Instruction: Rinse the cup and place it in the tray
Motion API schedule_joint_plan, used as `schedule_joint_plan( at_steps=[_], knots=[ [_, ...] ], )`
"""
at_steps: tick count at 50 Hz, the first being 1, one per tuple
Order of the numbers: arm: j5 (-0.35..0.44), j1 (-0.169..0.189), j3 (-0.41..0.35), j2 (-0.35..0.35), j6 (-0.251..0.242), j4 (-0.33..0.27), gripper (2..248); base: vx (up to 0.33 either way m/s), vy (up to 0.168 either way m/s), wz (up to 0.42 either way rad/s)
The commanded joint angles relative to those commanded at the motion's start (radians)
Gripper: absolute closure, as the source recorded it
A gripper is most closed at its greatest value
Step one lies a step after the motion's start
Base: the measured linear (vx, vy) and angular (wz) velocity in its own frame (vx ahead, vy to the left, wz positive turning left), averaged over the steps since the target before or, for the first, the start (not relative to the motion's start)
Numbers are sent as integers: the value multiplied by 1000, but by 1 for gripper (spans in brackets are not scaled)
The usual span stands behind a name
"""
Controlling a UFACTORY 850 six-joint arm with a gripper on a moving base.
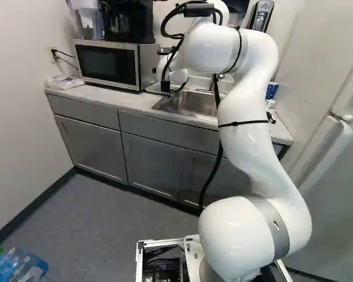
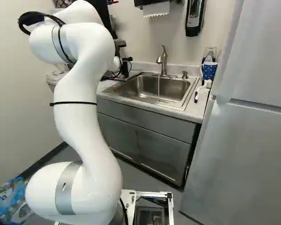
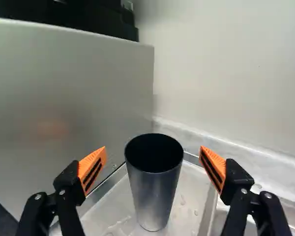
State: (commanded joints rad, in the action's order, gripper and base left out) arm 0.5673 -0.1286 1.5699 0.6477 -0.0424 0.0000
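Standing in tray: plain cup

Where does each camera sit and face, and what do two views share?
Left base view: base, behind-left of the arm; looks ahead, slightly down, at microwave and sink; arm right of middle.
Right base view: base, behind-right; same facing, toward faucet and fridge; arm left of middle.
Wrist view: wrist; looks along the open claw at the cup in the tray.
Base views share arm and sink.
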Motion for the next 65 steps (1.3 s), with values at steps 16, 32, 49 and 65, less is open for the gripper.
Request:
schedule_joint_plan(
  at_steps=[16, 32, 49, 65],
  knots=[
    [0, 0, 15, -14, 0, 0, 3, 0, 0, 0],
    [0, 0, 32, -27, 0, 0, 3, 0, 0, 0],
    [-40, 0, 52, -39, 0, 0, 3, 0, 0, 0],
    [-115, 1, 71, -50, 0, 0, 3, 0, 0, 0]
  ],
)
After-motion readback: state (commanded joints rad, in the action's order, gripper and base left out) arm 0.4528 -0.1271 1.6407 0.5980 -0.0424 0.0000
